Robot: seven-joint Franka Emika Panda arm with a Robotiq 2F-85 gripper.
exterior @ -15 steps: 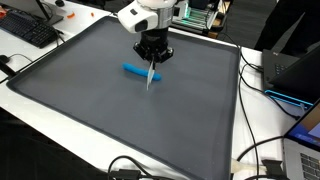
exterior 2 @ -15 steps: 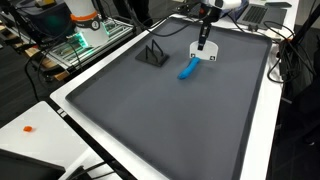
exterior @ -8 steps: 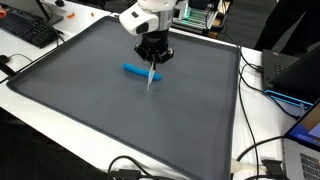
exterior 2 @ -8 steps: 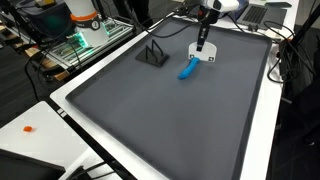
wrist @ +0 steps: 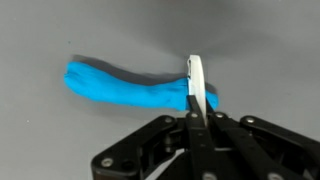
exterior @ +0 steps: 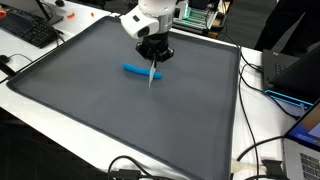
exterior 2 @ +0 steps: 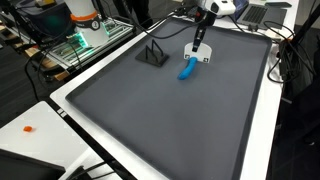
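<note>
Robotiq gripper (exterior: 152, 60) clamped shut on a thin white plate (wrist: 197, 82), plate's edge at one end of a blue roll (wrist: 125, 87), roll lying on a grey mat (exterior: 90, 105), black stand (exterior 2: 152, 54) nearby.

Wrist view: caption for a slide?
Shut end effector grips a thin white tool, its tip over one end of a blue strip.

**A:** Top centre of the exterior view, there's the arm (exterior: 150, 16): glossy white, smooth rounded shells, bulging at the wrist!

**B:** And right below it the gripper (exterior: 152, 62), matte black all over, a chunky block that narrows downward.

**A:** Wrist view now, bottom edge: black linkage bars (wrist: 140, 152) fan out on both sides, with slim dark fingers (wrist: 187, 140) in the middle.
</note>
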